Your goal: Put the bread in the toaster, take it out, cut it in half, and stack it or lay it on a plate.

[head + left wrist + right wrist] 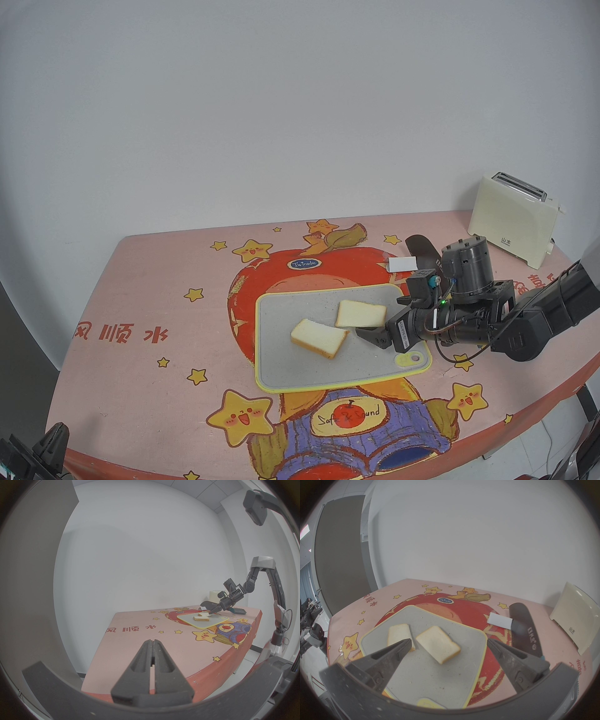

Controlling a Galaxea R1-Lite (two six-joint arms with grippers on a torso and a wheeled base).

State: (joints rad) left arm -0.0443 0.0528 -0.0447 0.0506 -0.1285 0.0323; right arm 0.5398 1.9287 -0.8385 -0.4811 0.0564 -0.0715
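Note:
Two cut bread halves lie flat and apart on a grey cutting board with a yellow rim. One half is near the board's middle, the other toward its far right. My right gripper hangs open over the board's right side, just beside the right half, holding nothing. In the right wrist view the nearer half sits between the spread fingers and the other half lies to the left, at the left finger's tip. My left gripper is shut and empty off the table's left front corner.
A cream toaster stands at the table's back right corner. A black-bladed knife and a white card lie on the pink tablecloth between the board and the toaster. The table's left third is bare cloth.

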